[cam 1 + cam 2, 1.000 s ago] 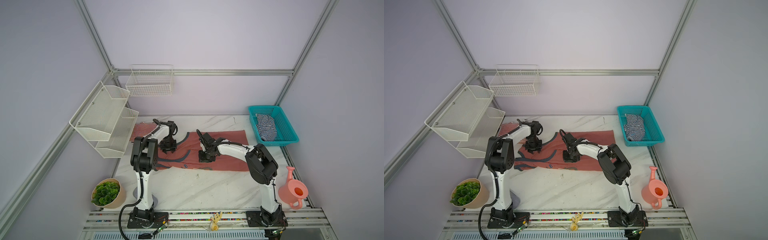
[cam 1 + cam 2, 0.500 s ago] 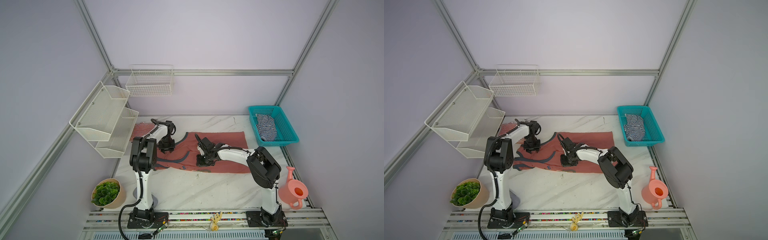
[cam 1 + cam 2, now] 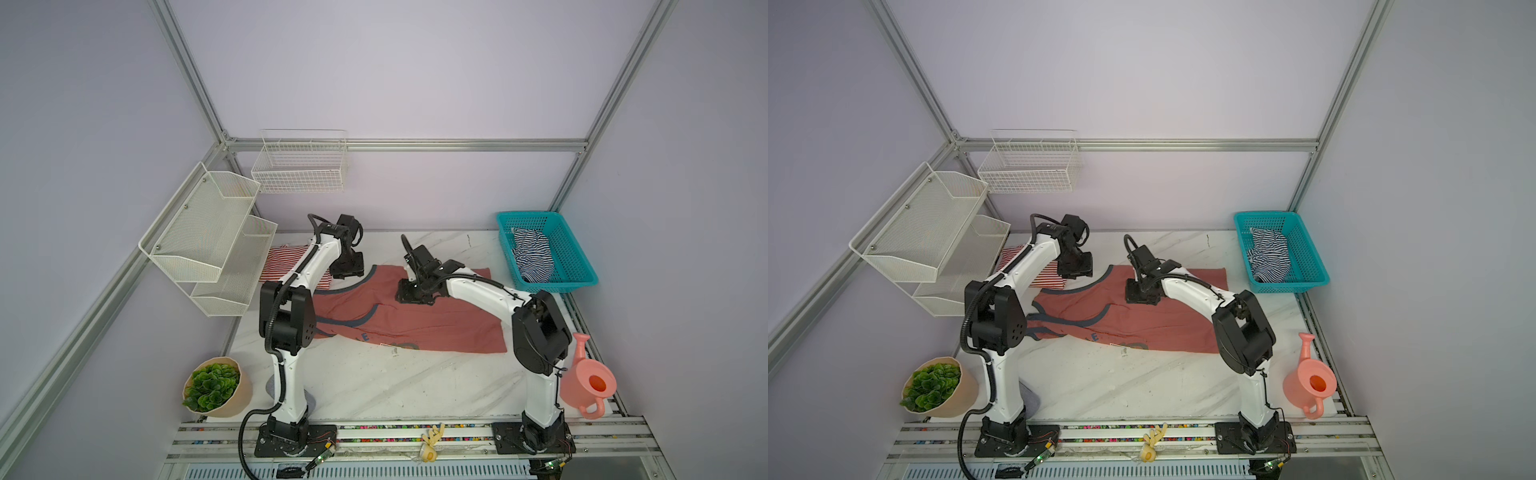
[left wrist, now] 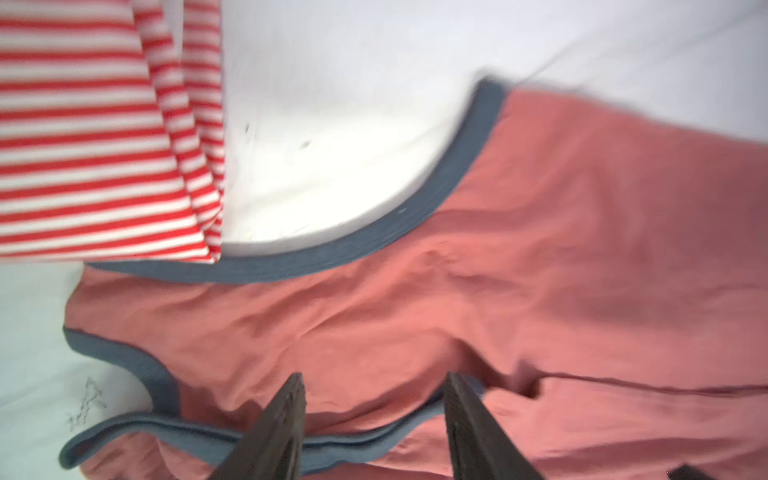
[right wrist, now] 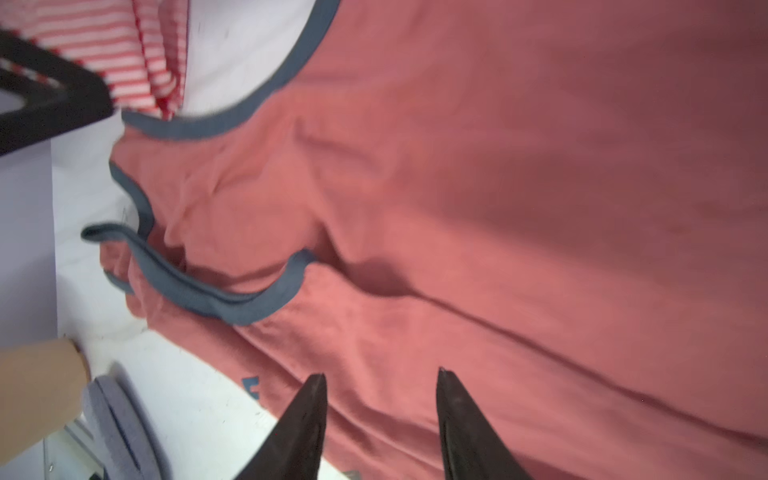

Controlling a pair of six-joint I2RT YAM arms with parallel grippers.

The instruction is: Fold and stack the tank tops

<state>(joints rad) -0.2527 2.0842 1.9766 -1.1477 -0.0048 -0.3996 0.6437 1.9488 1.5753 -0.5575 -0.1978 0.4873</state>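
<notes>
Salmon-red tank top: dark print at the near folded edge. Only the letter "E" is legible; the rest can't be read.

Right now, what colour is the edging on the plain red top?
Grey-blue. The trim shows best in the left wrist view.

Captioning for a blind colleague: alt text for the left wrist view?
The open left gripper hangs over a rumpled salmon tank top with grey trim on a white table. A red-and-white striped top lies beside it.
</notes>
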